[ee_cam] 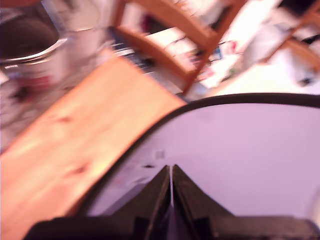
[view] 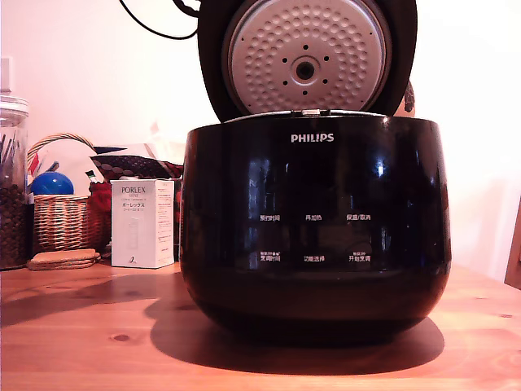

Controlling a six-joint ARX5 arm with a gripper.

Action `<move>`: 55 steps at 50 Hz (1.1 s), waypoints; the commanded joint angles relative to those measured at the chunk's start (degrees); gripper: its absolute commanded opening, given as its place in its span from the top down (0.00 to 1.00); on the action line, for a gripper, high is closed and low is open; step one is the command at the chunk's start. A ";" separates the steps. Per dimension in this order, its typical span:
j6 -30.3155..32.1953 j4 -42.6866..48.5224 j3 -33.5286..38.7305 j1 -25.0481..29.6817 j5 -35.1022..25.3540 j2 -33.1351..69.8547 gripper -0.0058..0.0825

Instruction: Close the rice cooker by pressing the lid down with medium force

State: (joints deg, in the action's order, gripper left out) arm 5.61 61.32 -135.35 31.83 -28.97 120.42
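The glossy black rice cooker [view: 313, 228] fills the middle of the exterior view, with its PHILIPS logo facing the camera. Its lid [view: 305, 61] stands raised behind the body, the dimpled silver inner plate facing forward. The arm is hidden behind the lid in that view. In the wrist view, my gripper [ee_cam: 171, 172] is shut, its two dark fingers meeting at the tips with nothing between them. The tips sit close to, or on, the lid's smooth outer face [ee_cam: 240, 160], which reflects pale light inside a black rim. The picture is blurred and I cannot tell whether they touch.
The cooker stands on a wooden table [view: 81, 326]. At the exterior view's left are a white PORLEX box [view: 142, 224], a wicker basket [view: 61, 220], a glass jar [view: 12, 187] and stacked coasters [view: 63, 259]. A wooden chair [ee_cam: 190, 40] shows beyond the table in the wrist view.
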 commanded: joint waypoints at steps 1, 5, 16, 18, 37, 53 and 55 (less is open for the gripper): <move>0.94 -1.16 1.33 0.83 1.16 -3.28 0.96; 0.90 -2.89 4.24 0.85 2.14 -5.92 0.96; 0.44 -10.97 19.87 0.85 2.69 -14.12 0.96; 0.33 -12.66 23.10 0.87 2.69 -15.82 0.96; -3.19 -25.35 43.08 1.95 2.45 -24.96 0.96; -7.72 -38.42 54.07 4.22 3.63 -29.81 0.96; -8.20 -40.28 55.01 4.66 4.04 -29.92 0.96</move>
State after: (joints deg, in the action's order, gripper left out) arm -1.65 22.52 -83.05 35.27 -25.10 90.45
